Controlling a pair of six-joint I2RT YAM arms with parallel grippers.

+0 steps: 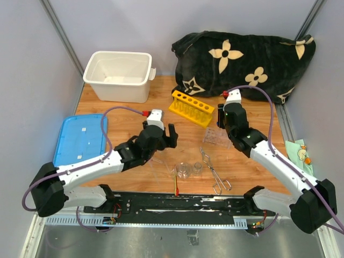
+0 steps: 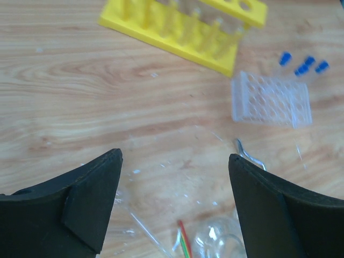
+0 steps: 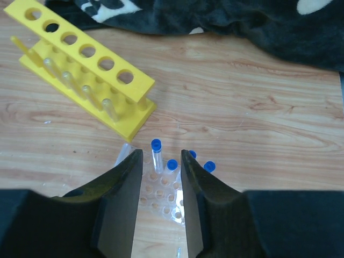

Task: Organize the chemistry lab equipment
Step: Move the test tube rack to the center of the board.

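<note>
- Left gripper [image 1: 161,141], centre-left: jaws wide apart, nothing held. Hovers over thin rods [image 2: 142,228] lying loose on wood.
- Lower centre, loose on table: red-tipped stick [image 1: 176,185], small glass beakers [image 1: 184,171], metal tongs [image 1: 215,173]. Unsorted.
- Yellow holed tube rack [image 1: 192,107], upper centre, upright.
- Clear plastic rack [image 1: 217,137], right of centre, below yellow rack. Four blue-capped clear tubes [image 3: 156,153] stand in it.
- Right gripper [image 3: 161,156]: jaws partly apart, held clear above the tubes. No grip seen.
- Judgement: capped tubes racked. Rods, stick, beakers, tongs still pending.
</note>
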